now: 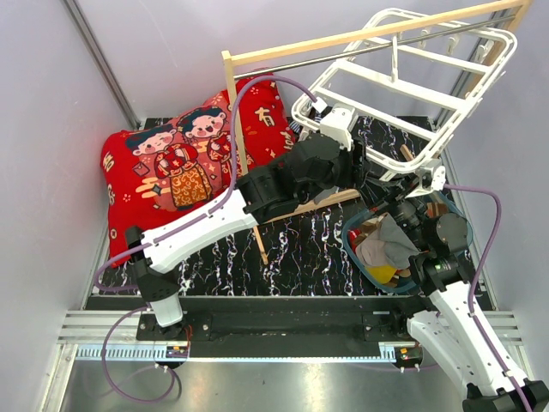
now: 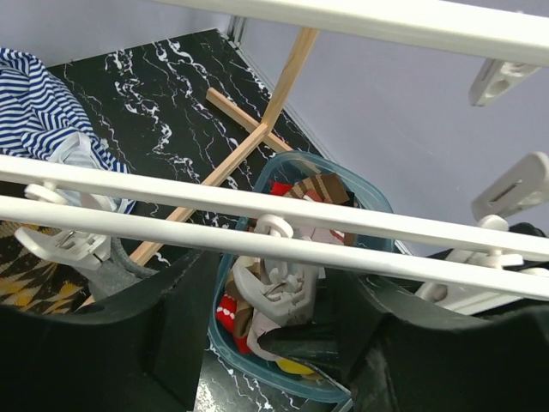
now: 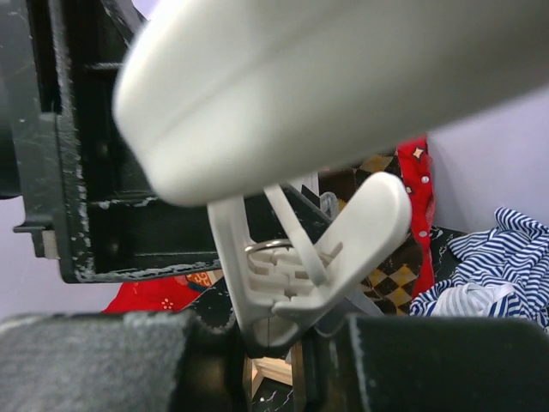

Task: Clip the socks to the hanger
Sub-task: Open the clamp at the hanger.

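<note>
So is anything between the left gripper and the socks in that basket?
Yes. Two white bars of the hanger and a dangling clip peg cross right in front of the open left gripper. The socks lie beyond them in the teal basket.

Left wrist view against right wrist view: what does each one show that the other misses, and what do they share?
Only the left wrist view shows the blue basket of clothes below and several pegs hanging from long white bars. Only the right wrist view shows the red cushion and one clip peg close up, its metal spring visible. Both show the white hanger and the blue-and-white striped cloth.
</note>
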Robot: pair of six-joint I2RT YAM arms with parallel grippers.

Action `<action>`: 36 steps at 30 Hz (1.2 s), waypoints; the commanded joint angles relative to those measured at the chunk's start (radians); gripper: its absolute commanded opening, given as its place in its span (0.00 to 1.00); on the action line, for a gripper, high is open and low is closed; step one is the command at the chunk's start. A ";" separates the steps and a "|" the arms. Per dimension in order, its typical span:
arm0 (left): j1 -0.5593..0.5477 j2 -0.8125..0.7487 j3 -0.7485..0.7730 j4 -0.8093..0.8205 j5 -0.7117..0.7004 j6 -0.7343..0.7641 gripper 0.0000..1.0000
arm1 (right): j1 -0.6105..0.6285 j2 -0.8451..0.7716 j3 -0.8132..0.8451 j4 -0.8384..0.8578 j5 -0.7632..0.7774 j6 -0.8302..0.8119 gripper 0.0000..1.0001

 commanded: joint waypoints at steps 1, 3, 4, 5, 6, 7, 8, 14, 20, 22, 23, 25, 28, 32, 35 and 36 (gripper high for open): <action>0.003 0.002 0.062 0.058 -0.058 0.022 0.53 | 0.000 -0.002 0.035 -0.035 -0.033 -0.033 0.02; 0.001 0.000 0.061 0.058 -0.071 0.033 0.47 | 0.000 -0.005 0.035 -0.044 -0.031 -0.044 0.02; 0.001 -0.001 0.062 0.059 -0.075 0.038 0.45 | 0.002 -0.005 0.033 -0.049 -0.027 -0.048 0.02; 0.001 -0.001 0.062 0.059 -0.084 0.039 0.45 | 0.000 -0.005 0.033 -0.052 -0.025 -0.053 0.02; 0.001 -0.001 0.064 0.059 -0.089 0.048 0.45 | 0.002 -0.007 0.033 -0.060 -0.022 -0.059 0.02; 0.001 -0.004 0.064 0.059 -0.095 0.050 0.45 | 0.000 -0.007 0.030 -0.063 -0.017 -0.063 0.02; 0.003 -0.004 0.064 0.061 -0.106 0.053 0.45 | 0.000 -0.008 0.028 -0.066 -0.014 -0.067 0.02; 0.001 -0.024 0.021 0.102 -0.126 0.030 0.55 | 0.000 -0.008 0.025 -0.081 -0.004 -0.083 0.02; 0.001 -0.076 -0.131 0.297 -0.147 -0.014 0.55 | 0.002 -0.011 0.024 -0.087 0.001 -0.085 0.02; 0.001 -0.084 -0.143 0.322 -0.150 -0.017 0.54 | 0.000 -0.013 0.021 -0.089 0.001 -0.088 0.02; 0.001 -0.084 -0.146 0.334 -0.152 -0.017 0.53 | 0.000 -0.013 0.019 -0.090 -0.001 -0.091 0.03; 0.001 -0.084 -0.146 0.339 -0.152 -0.021 0.52 | 0.000 -0.011 0.012 -0.089 -0.001 -0.094 0.03; 0.001 -0.089 -0.146 0.348 -0.152 -0.025 0.50 | 0.000 -0.011 0.002 -0.090 -0.001 -0.102 0.04; 0.001 -0.098 -0.151 0.360 -0.164 -0.030 0.49 | 0.000 -0.008 -0.002 -0.100 0.001 -0.119 0.04; 0.001 -0.110 -0.163 0.378 -0.181 -0.039 0.49 | 0.002 -0.004 -0.005 -0.106 0.006 -0.129 0.04; 0.003 -0.116 -0.168 0.388 -0.184 -0.040 0.49 | 0.000 -0.001 -0.005 -0.107 0.006 -0.131 0.04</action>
